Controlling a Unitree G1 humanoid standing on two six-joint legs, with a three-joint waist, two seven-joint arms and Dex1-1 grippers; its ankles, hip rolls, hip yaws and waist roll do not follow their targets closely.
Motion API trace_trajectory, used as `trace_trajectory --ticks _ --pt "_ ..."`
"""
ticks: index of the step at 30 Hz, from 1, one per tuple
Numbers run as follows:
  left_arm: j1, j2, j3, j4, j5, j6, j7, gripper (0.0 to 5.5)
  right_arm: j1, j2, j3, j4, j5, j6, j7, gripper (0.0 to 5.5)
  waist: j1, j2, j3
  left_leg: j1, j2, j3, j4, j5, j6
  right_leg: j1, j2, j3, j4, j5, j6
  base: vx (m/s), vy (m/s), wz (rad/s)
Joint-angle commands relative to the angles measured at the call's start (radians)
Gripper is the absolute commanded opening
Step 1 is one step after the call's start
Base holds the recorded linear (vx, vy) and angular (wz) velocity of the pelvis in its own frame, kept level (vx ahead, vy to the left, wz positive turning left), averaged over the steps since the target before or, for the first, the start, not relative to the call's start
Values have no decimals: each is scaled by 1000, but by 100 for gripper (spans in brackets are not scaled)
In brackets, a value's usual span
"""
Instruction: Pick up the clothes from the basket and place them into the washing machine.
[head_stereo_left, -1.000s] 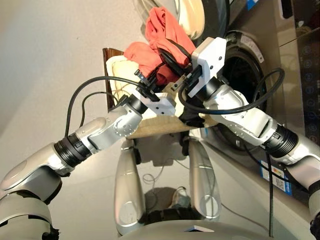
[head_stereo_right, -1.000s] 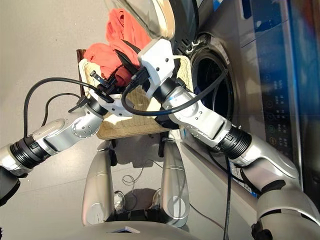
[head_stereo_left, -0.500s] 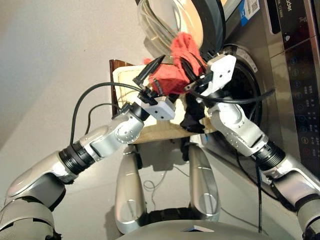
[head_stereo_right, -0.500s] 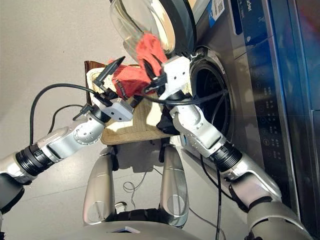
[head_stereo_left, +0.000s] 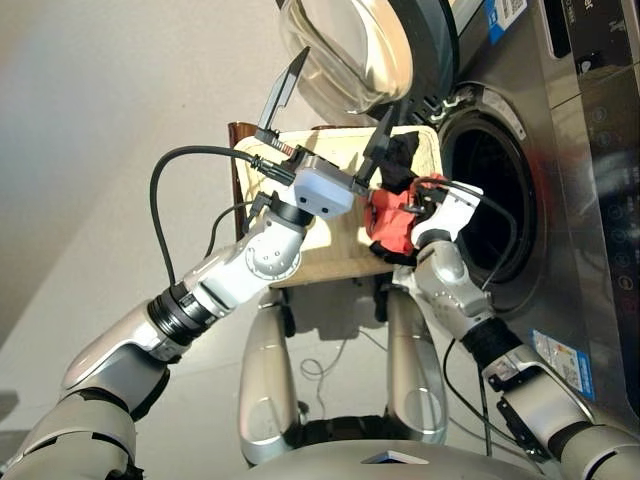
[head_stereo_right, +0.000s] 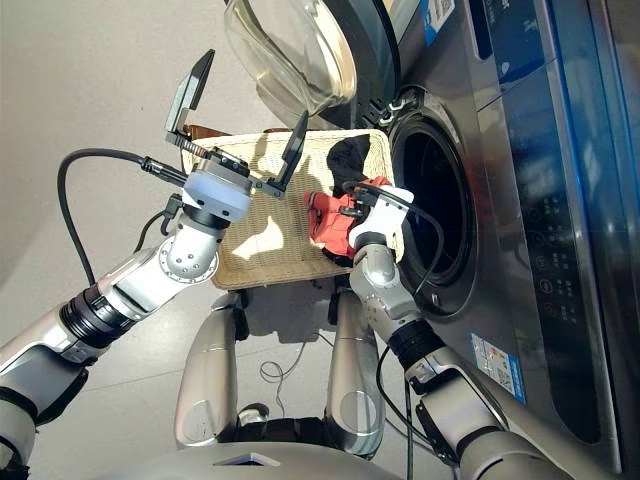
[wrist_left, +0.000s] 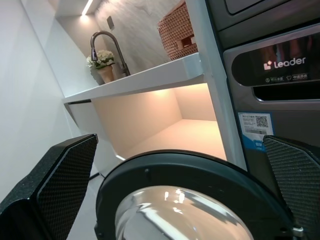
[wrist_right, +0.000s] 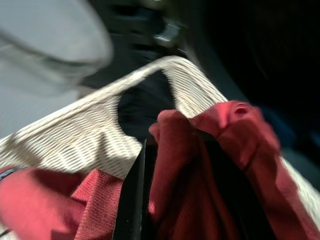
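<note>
Two jaws: left gripper (head_stereo_right: 243, 105) spread wide, empty; right gripper (wrist_right: 175, 200) clamps soft coral red garment (head_stereo_left: 392, 219) over the woven basket (head_stereo_right: 262, 245).

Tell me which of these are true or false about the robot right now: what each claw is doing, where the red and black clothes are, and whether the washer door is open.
1. The right gripper holds the coral red garment. True.
2. The left gripper is clamped on the black garment. False: it is open and empty, raised above the basket.
3. The washing machine door is closed. False: it is swung open, and the drum opening is clear.
4. The black garment lies in the basket's corner near the drum. True.
5. The red garment is already inside the drum. False: it is just outside, over the basket's edge.
</note>
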Motion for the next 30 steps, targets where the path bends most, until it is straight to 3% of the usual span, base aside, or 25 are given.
trace_trajectory --ticks 1,10,15,23,30 --pt "-65 -12 11 -105 -29 -67 -1 550 -58 53 -81 2 212 -98 52 0 12 11 -13 -36 -9 -12 102 -63 -20 28 -23 44 -146 103 78 0 0 0" --pt "-59 -71 32 -86 -104 -74 -44 550 -132 52 -241 100 466 -167 122 0 13 29 -13 -70 -15 -12 105 -65 -25 -6 -28 49 -137 98 77 0 0 0" --pt "-77 -35 22 -89 -64 -65 -42 550 -199 20 -335 160 532 -219 111 0 18 48 -13 -99 -20 -15 112 -66 -26 -38 -32 54 -125 92 77 0 0 0" --pt "-76 -46 14 -110 -149 -93 -80 550 -306 -112 -507 268 617 -306 66 0 23 83 -13 -199 -25 -30 170 -77 -29 -146 -31 62 -24 50 64 -13 -7 90" --pt "-62 -3 29 -145 -162 -99 -73 550 -337 -276 -569 303 508 -346 -47 0 23 98 -13 -313 -16 -48 224 -75 -37 -267 -29 64 68 27 57 -27 -33 60"
